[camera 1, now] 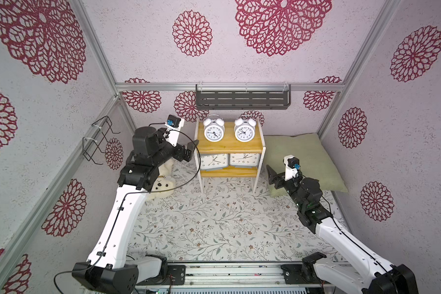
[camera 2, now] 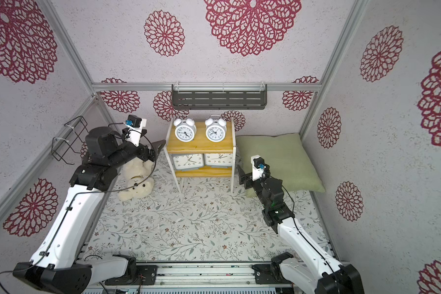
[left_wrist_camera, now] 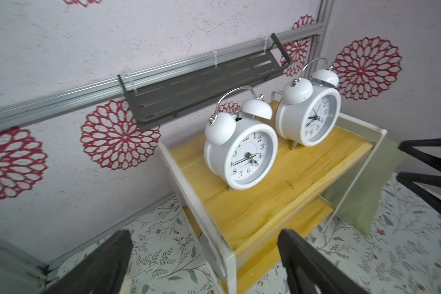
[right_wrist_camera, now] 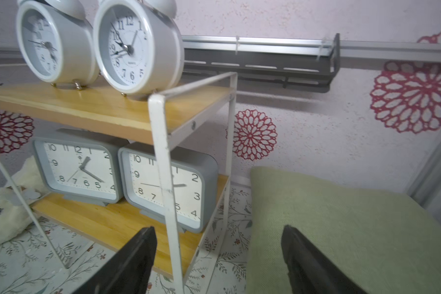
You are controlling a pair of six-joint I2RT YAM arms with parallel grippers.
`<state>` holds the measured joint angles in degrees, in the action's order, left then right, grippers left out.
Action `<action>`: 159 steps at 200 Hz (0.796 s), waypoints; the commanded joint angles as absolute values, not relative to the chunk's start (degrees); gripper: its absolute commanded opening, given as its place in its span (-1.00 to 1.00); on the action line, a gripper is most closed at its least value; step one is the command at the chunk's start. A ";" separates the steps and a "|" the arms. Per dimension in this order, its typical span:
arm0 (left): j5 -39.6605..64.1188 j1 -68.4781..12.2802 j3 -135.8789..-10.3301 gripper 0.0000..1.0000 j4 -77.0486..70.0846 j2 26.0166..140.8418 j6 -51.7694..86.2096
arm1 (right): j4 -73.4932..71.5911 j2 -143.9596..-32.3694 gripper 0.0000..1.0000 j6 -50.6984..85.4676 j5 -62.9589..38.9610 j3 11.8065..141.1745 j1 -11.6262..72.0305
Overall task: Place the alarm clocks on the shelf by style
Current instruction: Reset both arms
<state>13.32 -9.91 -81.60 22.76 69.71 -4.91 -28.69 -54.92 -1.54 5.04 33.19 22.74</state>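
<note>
We took the shelf [camera 1: 229, 145] as our landmark. On its upper board we saw the two white twin-bell clocks side by side and upright, the left twin-bell clock [camera 1: 213, 129] and the right twin-bell clock [camera 1: 245, 129], faces to the front. On its lower board stood the two grey clocks, the left grey clock [camera 1: 213, 161] and the right grey clock [camera 1: 245, 161], just beside each other and partly hidden under the upper board in both top views.

We found the left gripper [camera 1: 191, 150] beside the shelf's left side, about level with the upper board, its fingers [left_wrist_camera: 303, 259] spread apart and holding nothing. In the left wrist view both white clocks stood beyond the fingertips, clear of them. The right gripper [camera 1: 271, 175] hung beside the shelf's right side, near the lower board, over the edge of the green pillow [camera 1: 306, 157]. Its fingers [right_wrist_camera: 135, 257] stood apart as well, empty. In the right wrist view the shelf's white frame post and the right grey clock [right_wrist_camera: 168, 188] lay just ahead of one finger, not touching it.

A plush toy [camera 2: 136, 183] lay on the floral table cover [camera 1: 214, 224] left of the shelf, under the left arm. The dark grey wall rack [camera 1: 242, 99] hung on the wall behind the shelf.
</note>
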 commanded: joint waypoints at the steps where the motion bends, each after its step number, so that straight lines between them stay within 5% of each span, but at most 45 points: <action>1: -1.92 -9.41 -71.86 0.95 10.18 64.45 1.73 | -29.99 -50.93 0.70 -1.96 14.93 28.87 22.41; 88: -22.54 -9.41 -44.18 0.95 -4.78 55.68 9.06 | -45.74 -45.22 0.81 -0.10 32.76 10.51 20.49; 159: -23.06 -7.18 -31.15 0.94 -21.94 62.78 2.98 | -58.49 -52.72 0.97 -2.17 26.62 3.53 12.93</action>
